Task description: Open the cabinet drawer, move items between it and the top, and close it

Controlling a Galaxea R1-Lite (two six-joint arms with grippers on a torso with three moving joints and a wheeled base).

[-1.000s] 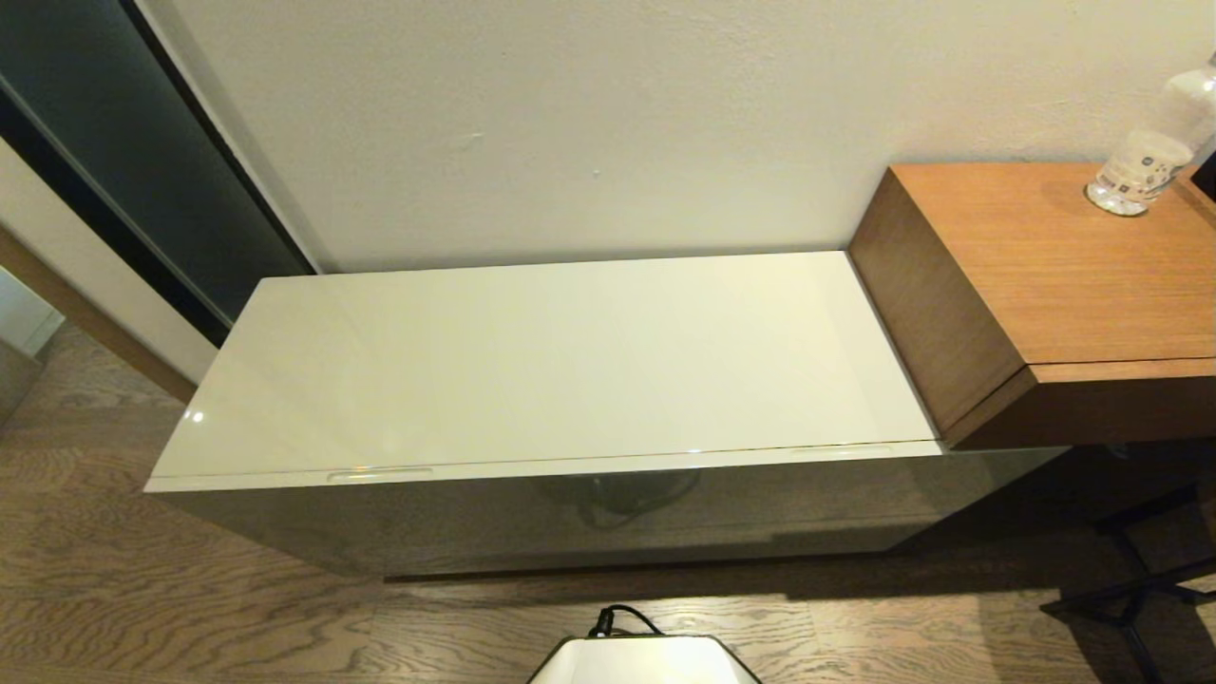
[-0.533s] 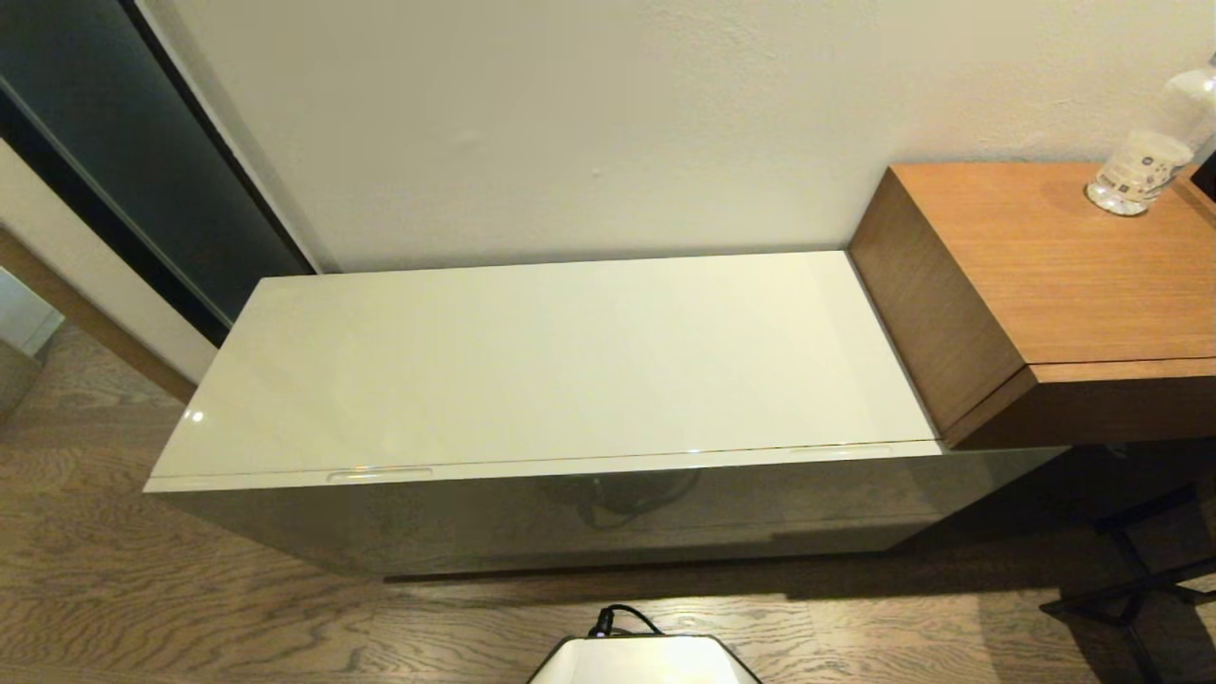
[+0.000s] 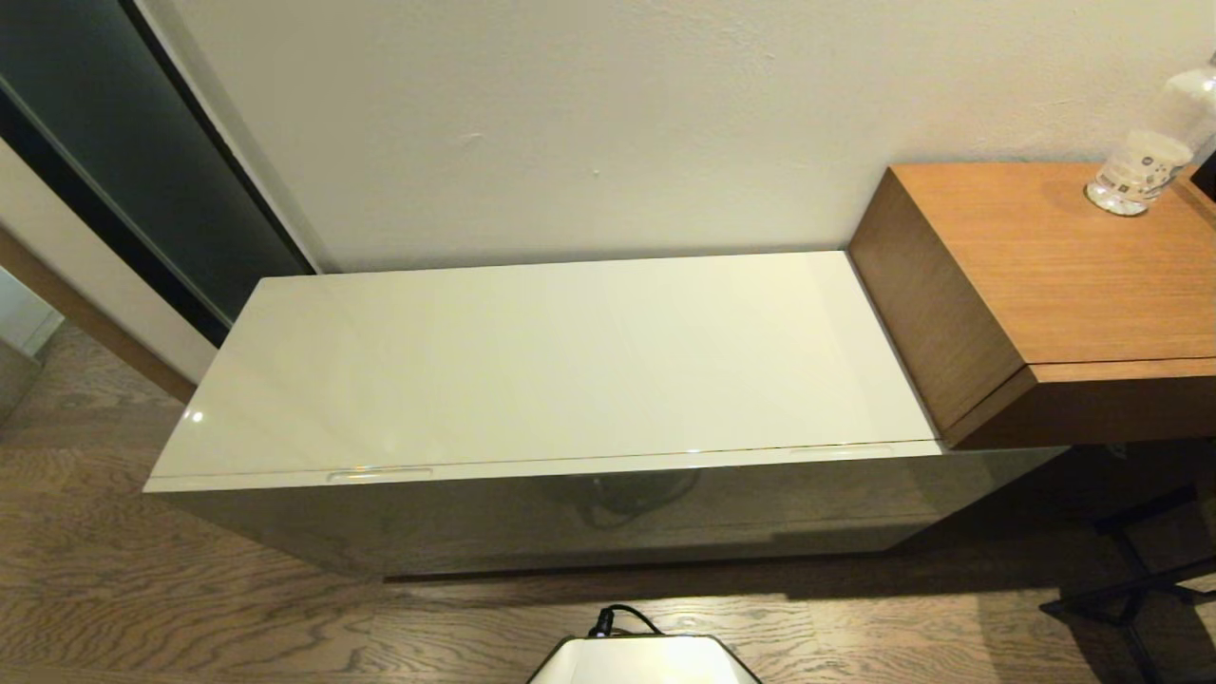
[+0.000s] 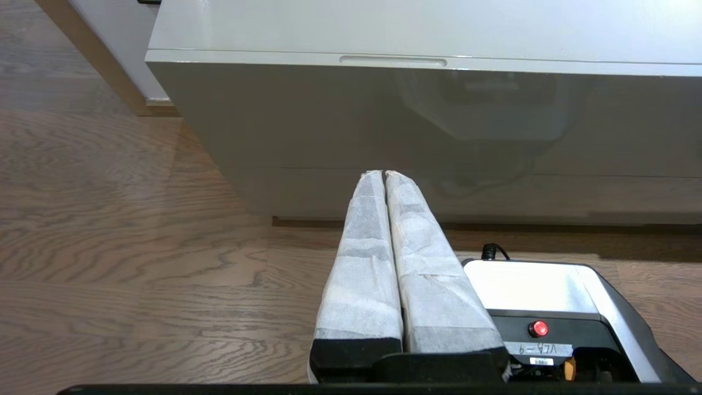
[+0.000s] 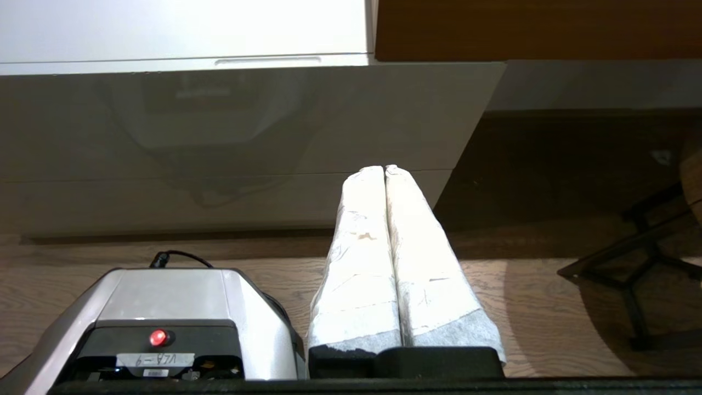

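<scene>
The long cream-white cabinet (image 3: 608,513) stands against the wall with its dark reflective face toward me. Its glossy top (image 3: 551,361) is bare. The drawer (image 3: 541,469) is pushed in; only its thin front lip shows, with two oblong cut-outs (image 3: 380,473) (image 3: 841,450). My left gripper (image 4: 384,174) hangs low in front of the cabinet's face, shut with nothing in it. My right gripper (image 5: 384,169) hangs the same way near the cabinet's right end, also shut and empty. Neither arm appears in the head view.
A taller brown wood-grain desk (image 3: 1054,275) abuts the cabinet's right end, with a clear bottle (image 3: 1140,161) on it. Dark chair legs (image 3: 1130,579) stand on the wood floor at the right. My base (image 3: 641,660) sits just before the cabinet. A dark door panel (image 3: 123,142) is at left.
</scene>
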